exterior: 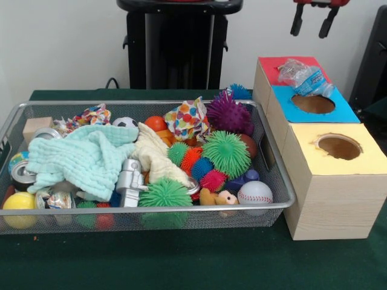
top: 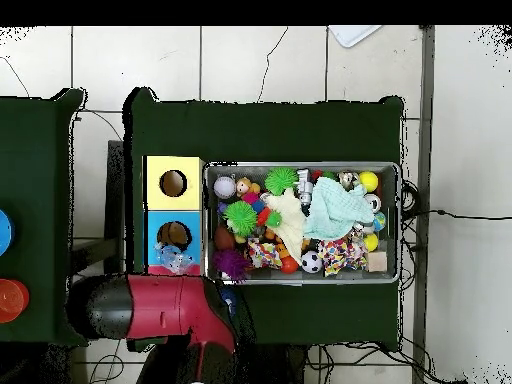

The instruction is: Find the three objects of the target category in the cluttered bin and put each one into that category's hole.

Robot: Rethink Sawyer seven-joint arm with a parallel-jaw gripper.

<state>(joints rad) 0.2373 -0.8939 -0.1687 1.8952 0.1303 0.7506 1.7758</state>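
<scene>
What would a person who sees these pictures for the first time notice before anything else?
The eye goes first to the wire bin crammed with colourful clutter: spiky rubber balls, with a big purple one at the back and a green one near the middle, and a mint green cloth spread over the left part. Beside the bin stand wooden boxes with a yellow-topped hole and a blue-topped hole, a crumpled plastic bottle lying at the blue one's edge.

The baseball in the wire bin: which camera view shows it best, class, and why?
The front view: the baseball sits in the wire bin's near right corner, red stitching visible. The overhead view shows only a small pale ball in the corner nearest the yellow box.
</scene>
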